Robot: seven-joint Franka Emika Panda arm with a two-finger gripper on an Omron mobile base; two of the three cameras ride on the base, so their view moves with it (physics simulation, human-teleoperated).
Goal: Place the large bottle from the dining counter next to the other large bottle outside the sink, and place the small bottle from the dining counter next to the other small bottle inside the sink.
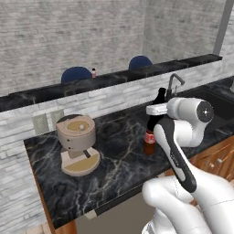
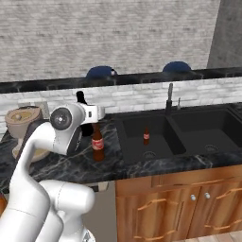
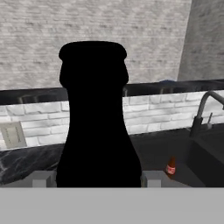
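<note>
My gripper is shut on the large bottle, a tall black one whose silhouette rises upright between the two fingertips. In the left base view the same black bottle stands out above the hand, just in front of the amber-brown other large bottle, which stands on the counter left of the sink. The black bottle's foot shows below the hand. A small bottle stands inside the left basin. Far back, a tiny pink small bottle sits on the dining counter.
A beige round appliance occupies the left part of the black marble counter. The curved faucet rises behind the sink. Blue stools show beyond the dining counter. Wall outlets sit on the brick backsplash.
</note>
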